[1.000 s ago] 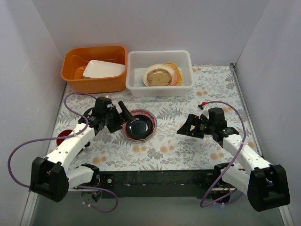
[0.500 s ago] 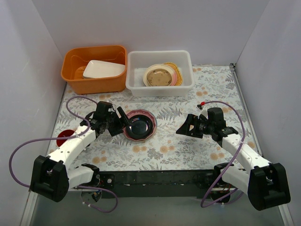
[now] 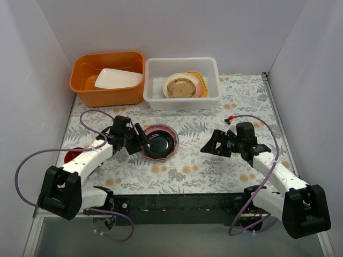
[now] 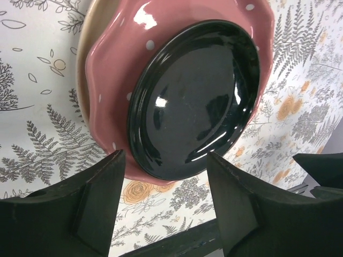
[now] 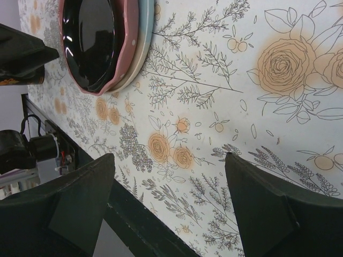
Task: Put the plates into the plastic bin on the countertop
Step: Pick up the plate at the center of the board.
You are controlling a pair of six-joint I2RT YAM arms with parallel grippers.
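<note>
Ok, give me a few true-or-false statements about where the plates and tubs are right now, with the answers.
The small glossy black plate sits on the pink dotted plate. True.
The white translucent plastic bin is empty. False: it holds plates, with a cream plate with maroon rim on top.
The white rectangular dish lies in the orange plastic tub. True.
The right fingers are clamped on a plate. False: they stand open over the fern-printed countertop, holding nothing.
</note>
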